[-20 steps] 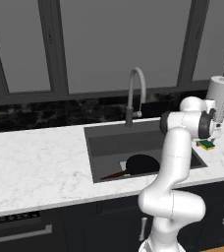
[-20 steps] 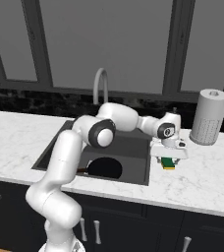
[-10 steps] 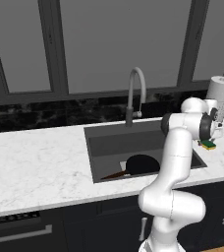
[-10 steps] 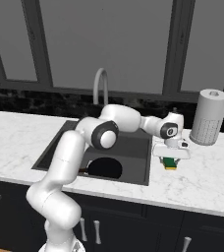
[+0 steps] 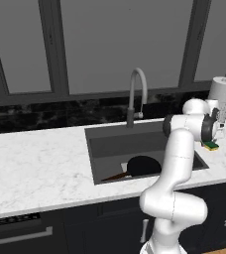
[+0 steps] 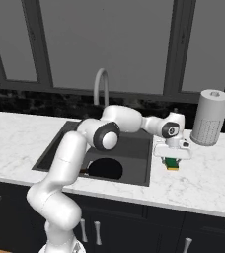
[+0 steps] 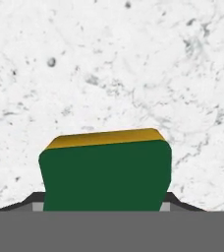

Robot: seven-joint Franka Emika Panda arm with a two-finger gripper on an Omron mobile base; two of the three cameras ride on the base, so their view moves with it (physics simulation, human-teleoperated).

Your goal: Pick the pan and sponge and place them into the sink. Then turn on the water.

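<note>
- Right base view: my pincer (image 6: 172,160) points straight down over the sponge (image 6: 172,165), which lies on the white marble table (image 6: 203,183) just right of the sink (image 6: 139,170) rim. My arm reaches across the basin to get there.
- Left base view: the same sponge (image 5: 211,146) appears as a yellow-and-green sliver past my wrist, close to the sink's (image 5: 96,158) right edge; my hand covers only its back part, and my pincer (image 5: 212,141) is largely hidden by the wrist here.
- Hand view: the sponge (image 7: 105,172) shows green face up with a yellow strip along its far edge, sitting between my two dark fingertips (image 7: 28,202) at the bottom corners. The tips stand on either side of it; whether they press on it I cannot tell.
- Both base views show the pan (image 5: 143,166) lying in the basin bottom, black and round (image 6: 104,169); the left view better shows its reddish-brown handle pointing toward the front left corner.
- The faucet (image 6: 101,88) rises behind the sink at mid-rim (image 5: 136,94).
- A paper towel roll (image 6: 209,117) stands upright behind and right of the sponge, near but apart.
- Open marble lies in front of and to the right of the sponge; the sink edge bounds it on the left.
</note>
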